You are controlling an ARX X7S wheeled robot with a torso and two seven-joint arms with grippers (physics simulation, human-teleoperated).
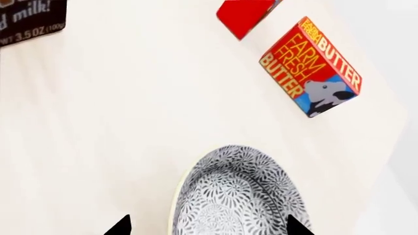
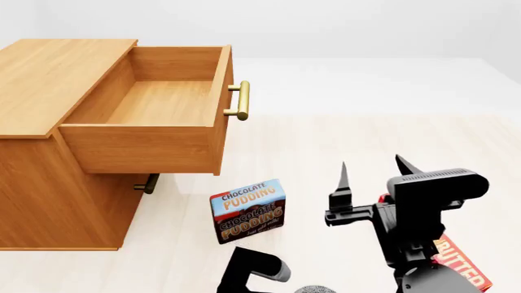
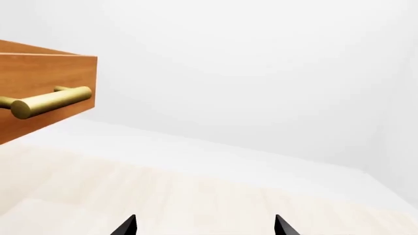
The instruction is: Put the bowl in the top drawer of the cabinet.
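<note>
Beneath our left claw (image 1: 207,227), spread wide and gripping nothing, the bowl (image 1: 238,193) sat at lower centre on the counter (image 1: 117,122), ready for grasping. Our right claw (image 2: 370,172) was open and empty, while the top drawer (image 2: 158,104) gaped at upper left, awaiting it.

Place: bare simulated room | Evidence: blank white walls, pale floor (image 2: 342,140) under my pincers, wooden cabinet (image 2: 49,183), grocery boxes (image 2: 247,210) nearby

Chocolate pudding box (image 2: 248,210) upright on pale floor (image 2: 342,140). Butter box (image 1: 311,67) lying near red box (image 1: 244,14), apart.
</note>
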